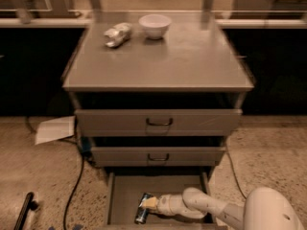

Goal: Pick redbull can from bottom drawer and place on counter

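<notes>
The redbull can (142, 209) is held in my gripper over the open bottom drawer (124, 195), left of centre, near the front. My gripper (150, 203) reaches in from the lower right on the white arm (216, 209) and holds the can's upper end. The counter (192, 61) is the broad grey cabinet top above.
A dented silver can (117, 34) and a white bowl (154, 25) stand at the counter's back left. The two upper drawers (158, 122) with black handles are partly pulled out. A black cable (76, 176) and a paper sheet (55, 130) lie on the floor at left.
</notes>
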Action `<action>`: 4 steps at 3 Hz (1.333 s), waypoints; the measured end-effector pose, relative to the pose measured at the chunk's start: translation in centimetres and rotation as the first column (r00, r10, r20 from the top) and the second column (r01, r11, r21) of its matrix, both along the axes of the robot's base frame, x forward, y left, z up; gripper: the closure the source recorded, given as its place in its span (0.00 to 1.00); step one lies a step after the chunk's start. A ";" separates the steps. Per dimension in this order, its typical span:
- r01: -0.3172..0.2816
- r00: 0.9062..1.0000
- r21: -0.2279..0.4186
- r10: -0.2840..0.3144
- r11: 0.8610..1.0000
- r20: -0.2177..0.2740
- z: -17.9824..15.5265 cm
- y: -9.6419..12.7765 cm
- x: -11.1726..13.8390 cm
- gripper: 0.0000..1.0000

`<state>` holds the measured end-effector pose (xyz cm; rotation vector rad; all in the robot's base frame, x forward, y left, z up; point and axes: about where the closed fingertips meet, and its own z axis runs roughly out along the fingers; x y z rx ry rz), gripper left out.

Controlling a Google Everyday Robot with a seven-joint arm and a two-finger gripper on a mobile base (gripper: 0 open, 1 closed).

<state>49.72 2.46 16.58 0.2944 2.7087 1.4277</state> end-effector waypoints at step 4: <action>0.126 0.966 0.073 -0.139 0.989 0.218 9.1 -8.8 -0.8 1.00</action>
